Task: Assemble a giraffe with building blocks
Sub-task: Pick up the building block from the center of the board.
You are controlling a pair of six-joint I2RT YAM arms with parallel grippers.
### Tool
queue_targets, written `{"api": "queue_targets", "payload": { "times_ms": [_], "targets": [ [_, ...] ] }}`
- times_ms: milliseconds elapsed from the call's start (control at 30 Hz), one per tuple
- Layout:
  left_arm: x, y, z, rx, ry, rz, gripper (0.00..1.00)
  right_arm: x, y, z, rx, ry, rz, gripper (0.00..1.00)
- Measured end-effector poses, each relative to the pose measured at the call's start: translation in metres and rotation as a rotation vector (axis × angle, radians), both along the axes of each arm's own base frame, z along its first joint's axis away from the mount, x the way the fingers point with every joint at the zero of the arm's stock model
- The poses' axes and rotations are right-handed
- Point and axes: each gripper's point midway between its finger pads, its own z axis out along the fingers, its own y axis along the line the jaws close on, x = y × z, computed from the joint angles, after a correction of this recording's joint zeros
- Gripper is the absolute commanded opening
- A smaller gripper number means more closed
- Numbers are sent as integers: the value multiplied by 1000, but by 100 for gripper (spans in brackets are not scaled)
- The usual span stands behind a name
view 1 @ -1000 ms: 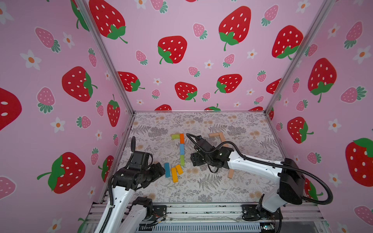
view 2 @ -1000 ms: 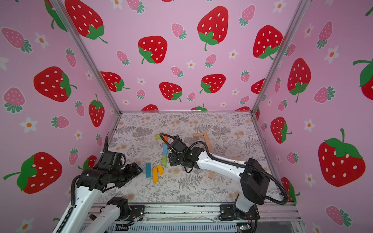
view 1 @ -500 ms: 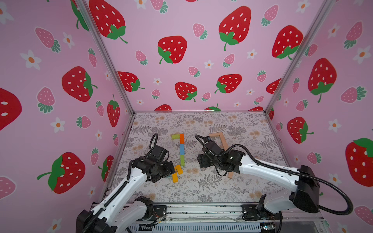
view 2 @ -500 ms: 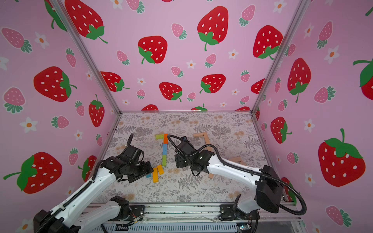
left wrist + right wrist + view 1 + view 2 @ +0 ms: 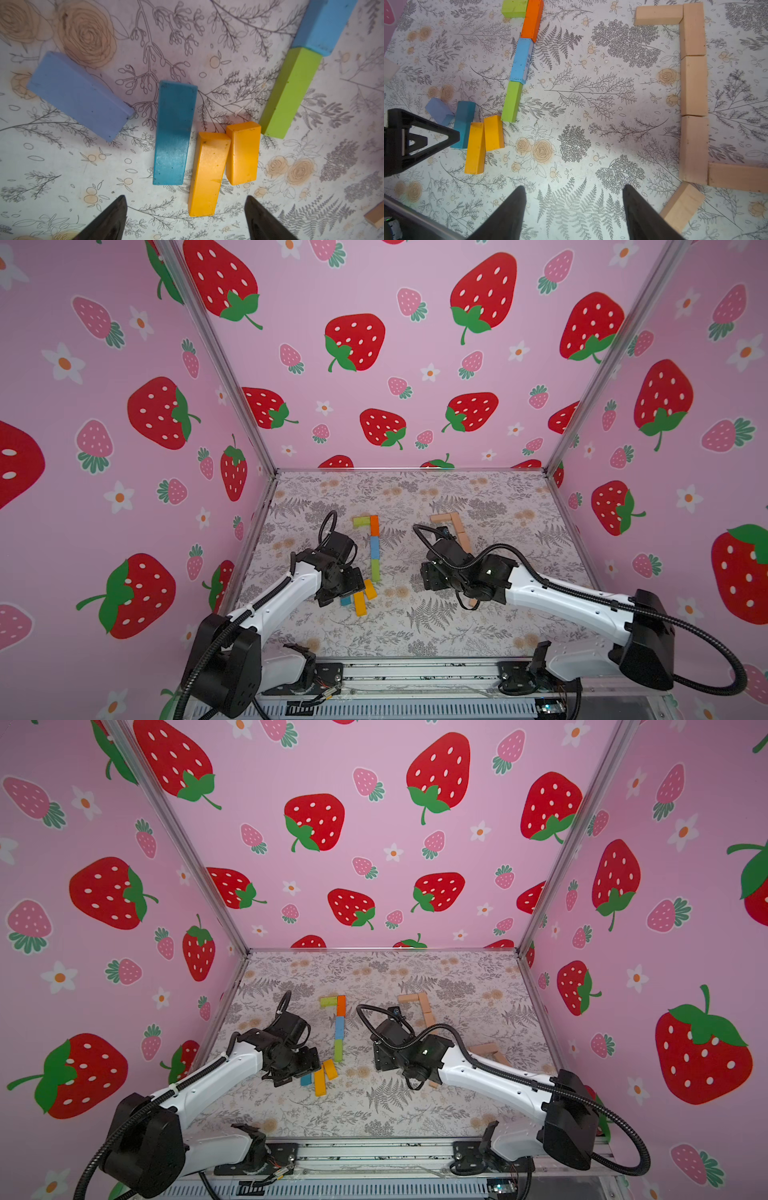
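Note:
A line of coloured building blocks lies on the mat: green [image 5: 361,521], orange [image 5: 374,525], blue [image 5: 375,546], green [image 5: 375,570]. Nearer lie loose blocks: a periwinkle one [image 5: 79,95], a teal one [image 5: 174,133], a long yellow one [image 5: 207,174] and a short yellow one [image 5: 243,152]. My left gripper [image 5: 185,197] hovers open over them, the long yellow block's near end showing between its fingers, ungripped. Plain tan blocks form an angled line [image 5: 693,85]. My right gripper [image 5: 573,186] stands open over bare mat between the two groups.
A loose tan block [image 5: 681,205] lies tilted beside my right fingers, and more tan blocks [image 5: 490,1050] sit behind the right arm. Pink strawberry walls [image 5: 166,448] close in three sides. A metal rail [image 5: 415,672] runs along the front edge.
My left arm has come down lower over the loose coloured blocks, its jaws widening. The right gripper has drawn back rightward from the coloured line.

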Motion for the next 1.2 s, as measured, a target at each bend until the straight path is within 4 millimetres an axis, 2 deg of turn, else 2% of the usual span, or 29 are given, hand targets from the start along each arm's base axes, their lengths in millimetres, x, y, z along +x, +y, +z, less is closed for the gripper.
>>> {"api": "queue_targets", "payload": {
  "times_ms": [567,733,900,1200],
  "targets": [
    [12,3,-6,-23,-9,-28,87,-3,-10,-6,-1,12,-27,74],
    [12,1,-12,-25,8,-46,82,-3,-9,-6,0,11,-28,74],
    [8,2,-28,-10,62,-59,76,-3,-9,-6,3,14,-33,74],
    [11,7,-31,-5,64,-55,67,-3,-9,-7,8,19,-42,74]
  ]
}}
